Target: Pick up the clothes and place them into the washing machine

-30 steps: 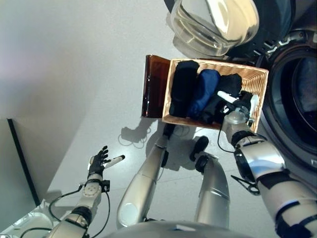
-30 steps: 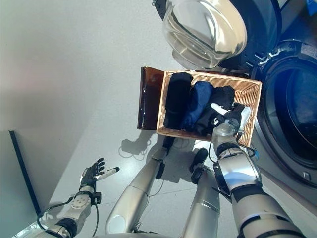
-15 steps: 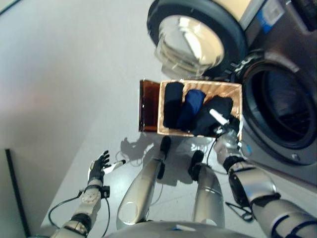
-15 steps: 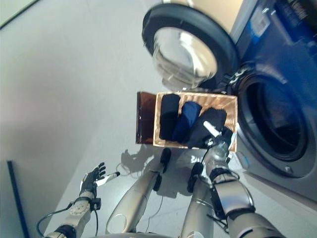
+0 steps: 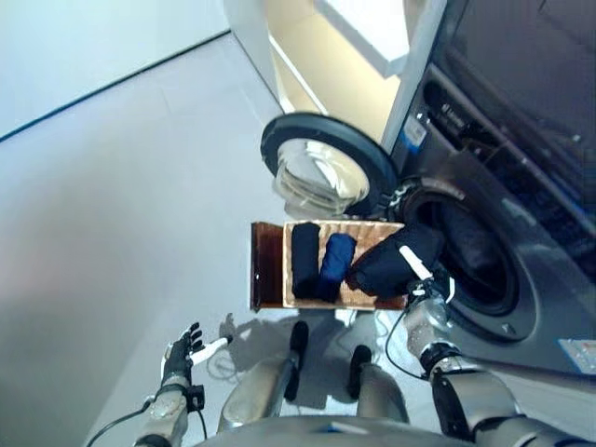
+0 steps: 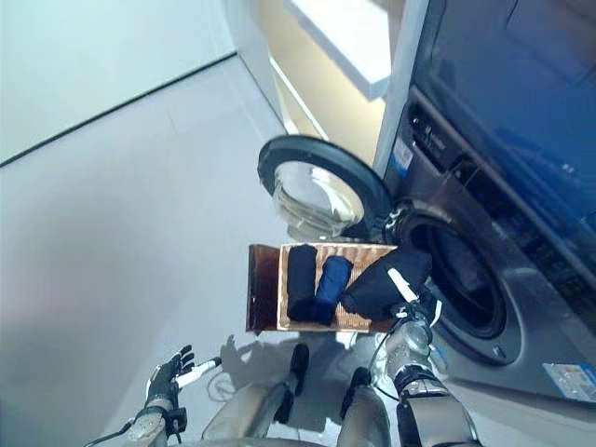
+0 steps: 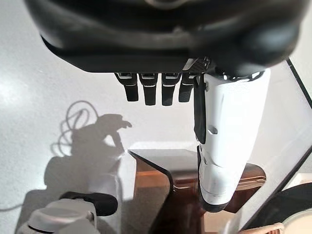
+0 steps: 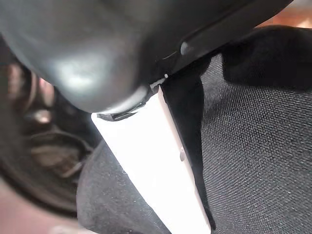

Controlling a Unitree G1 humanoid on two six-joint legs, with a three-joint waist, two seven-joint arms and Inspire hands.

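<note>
black garment (image 5: pixel 393 264) pinched in right hand (image 5: pixel 421 296) fingers (image 8: pixel 161 161)

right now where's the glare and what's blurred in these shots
Left eye view: glare on the washer door glass. Left wrist view: a crisp shadow on the floor beyond the open left robot hand. Right wrist view: the right robot hand is a close blur over the dark garment.
</note>
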